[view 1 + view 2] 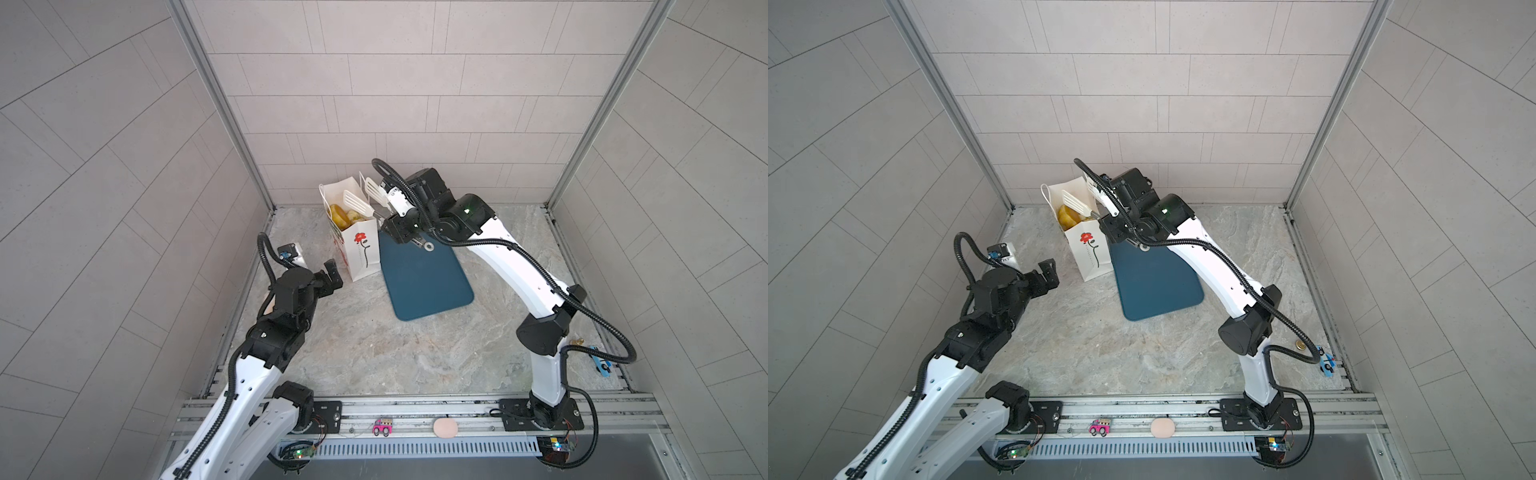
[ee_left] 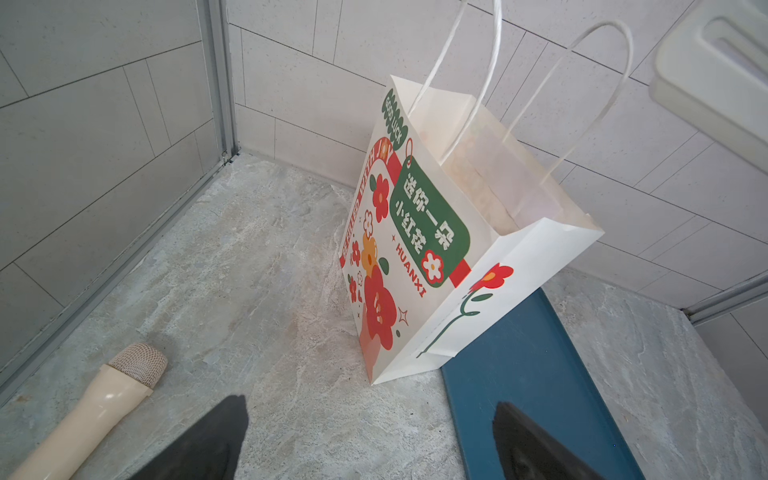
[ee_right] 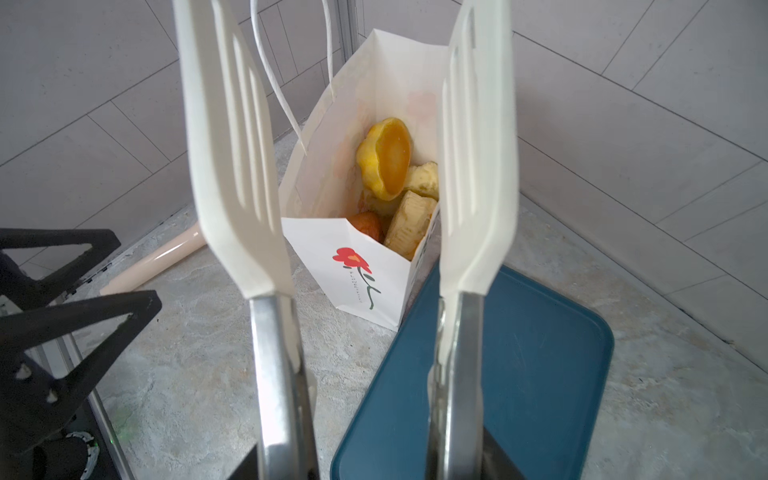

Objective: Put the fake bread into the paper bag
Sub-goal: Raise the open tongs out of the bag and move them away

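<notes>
The left arm (image 1: 249, 374) is bending low on the left, with the left gripper (image 1: 332, 278) gaping wide, holding nothing. The right arm (image 1: 519, 266) is reaching far, with the right gripper (image 1: 390, 222) squeezing tongs (image 1: 356, 203).

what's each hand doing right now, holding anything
Left hand: open, empty.
Right hand: closed on the tongs, whose blades are spread with nothing between them.

White arm links (image 1: 511, 253), black joints (image 1: 540, 332), ribbed black cables (image 1: 602, 325)
</notes>
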Tool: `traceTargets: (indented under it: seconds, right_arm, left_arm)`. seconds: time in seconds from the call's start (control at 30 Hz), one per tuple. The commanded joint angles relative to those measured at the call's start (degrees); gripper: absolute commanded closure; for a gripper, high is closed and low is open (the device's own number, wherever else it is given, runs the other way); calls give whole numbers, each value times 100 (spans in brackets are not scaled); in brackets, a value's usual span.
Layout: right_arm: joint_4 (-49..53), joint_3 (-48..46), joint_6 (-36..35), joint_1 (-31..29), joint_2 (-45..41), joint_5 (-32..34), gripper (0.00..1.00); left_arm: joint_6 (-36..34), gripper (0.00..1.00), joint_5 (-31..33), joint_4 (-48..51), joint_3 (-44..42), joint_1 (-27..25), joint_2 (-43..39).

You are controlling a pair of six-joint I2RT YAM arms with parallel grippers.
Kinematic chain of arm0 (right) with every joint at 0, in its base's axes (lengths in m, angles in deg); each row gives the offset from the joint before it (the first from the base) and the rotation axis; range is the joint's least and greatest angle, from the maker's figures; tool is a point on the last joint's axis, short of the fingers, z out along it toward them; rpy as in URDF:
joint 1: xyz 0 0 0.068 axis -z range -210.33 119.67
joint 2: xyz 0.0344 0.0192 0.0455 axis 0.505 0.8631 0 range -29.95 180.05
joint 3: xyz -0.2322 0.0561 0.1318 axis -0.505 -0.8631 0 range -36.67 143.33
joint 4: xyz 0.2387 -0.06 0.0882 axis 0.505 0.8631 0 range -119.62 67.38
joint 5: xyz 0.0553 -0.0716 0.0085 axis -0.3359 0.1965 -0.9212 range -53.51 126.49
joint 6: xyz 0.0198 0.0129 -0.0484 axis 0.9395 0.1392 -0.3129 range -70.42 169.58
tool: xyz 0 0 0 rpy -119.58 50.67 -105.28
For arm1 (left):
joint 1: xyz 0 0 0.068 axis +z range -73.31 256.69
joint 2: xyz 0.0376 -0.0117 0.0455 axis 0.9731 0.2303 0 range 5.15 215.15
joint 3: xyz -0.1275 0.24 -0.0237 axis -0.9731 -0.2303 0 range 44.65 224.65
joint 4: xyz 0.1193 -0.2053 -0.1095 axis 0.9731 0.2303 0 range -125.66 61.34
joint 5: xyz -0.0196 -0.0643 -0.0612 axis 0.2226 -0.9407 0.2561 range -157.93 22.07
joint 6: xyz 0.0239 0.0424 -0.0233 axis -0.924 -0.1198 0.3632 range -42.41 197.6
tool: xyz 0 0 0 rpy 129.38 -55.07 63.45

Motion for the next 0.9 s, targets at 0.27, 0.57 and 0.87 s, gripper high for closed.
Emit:
traceTargets:
  seconds: [0.27,0.57,0.87]
  right_arm:
    - [-1421,-2612,-555,355,-1931,255,44]
    - [-1826,-4110,-531,846,-3012,455,44]
    - [-2190,-5611,-312,1576,-3645,1066,45]
  left_arm:
    - [103,0,190,-109,123,-4,48]
    - [151,0,94,-201,163,-2,215]
    - [162,0,125,-201,99,-4,186]
